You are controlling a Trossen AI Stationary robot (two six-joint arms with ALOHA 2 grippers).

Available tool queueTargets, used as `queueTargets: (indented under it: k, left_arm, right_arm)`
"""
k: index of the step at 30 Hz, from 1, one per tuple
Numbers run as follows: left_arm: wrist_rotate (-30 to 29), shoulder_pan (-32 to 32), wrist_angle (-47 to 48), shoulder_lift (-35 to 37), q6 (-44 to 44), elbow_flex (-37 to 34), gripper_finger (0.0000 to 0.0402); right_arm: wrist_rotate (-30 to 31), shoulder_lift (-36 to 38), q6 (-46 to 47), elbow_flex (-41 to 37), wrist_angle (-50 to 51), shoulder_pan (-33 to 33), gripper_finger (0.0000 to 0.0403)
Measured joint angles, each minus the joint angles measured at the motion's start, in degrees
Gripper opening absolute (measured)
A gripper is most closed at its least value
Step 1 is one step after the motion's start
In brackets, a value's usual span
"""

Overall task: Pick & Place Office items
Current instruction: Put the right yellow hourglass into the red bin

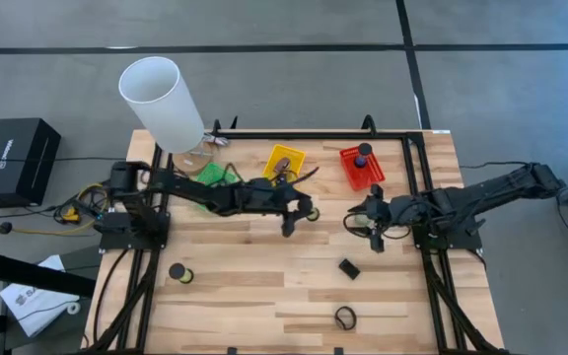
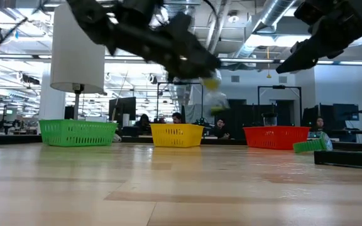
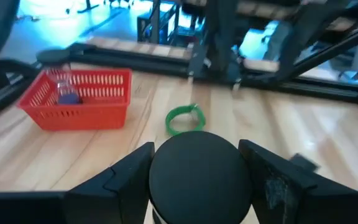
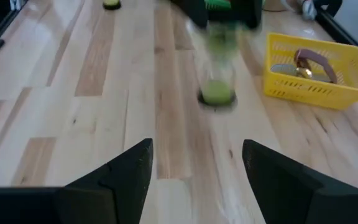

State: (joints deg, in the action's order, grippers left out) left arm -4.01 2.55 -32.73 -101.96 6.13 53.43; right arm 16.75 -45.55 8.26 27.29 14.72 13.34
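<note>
Sand timer is sitting pinched in my left end effector (image 1: 295,219) above the bench (image 1: 264,286), yellow basket (image 1: 285,163) just beyond; my right end effector (image 4: 197,168) is hanging spread nearby.

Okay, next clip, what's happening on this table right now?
Two arms are sorting small office items into baskets. The left gripper, stretched out over mid-table, is shut on a green sand timer and holds it off the wood in the low view. The right gripper hangs open and empty in front of the red basket. A green ring, a dark clip, a black ring and another sand timer lie on the table.
</note>
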Motion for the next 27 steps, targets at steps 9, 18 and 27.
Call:
queueTargets:
  k: [9, 18, 27]
  left_arm:
    - [0.19, 2.86, 0.17, -10.53, -0.05, 7.5, 0.0215]
    - [3.16, 5.51, -0.42, -13.86, 1.32, 7.76, 0.0209]
    - [4.41, 5.66, 0.41, -13.25, 1.34, 7.57, 0.0264]
  right_arm:
    - [-0.23, 0.13, -1.21, -0.02, -0.17, -1.18, 0.024]
    - [-0.34, -1.2, -1.19, -0.02, -0.64, -1.18, 0.024]
    - [-0.21, -5.03, -1.22, -0.02, -2.82, -1.25, 0.024]
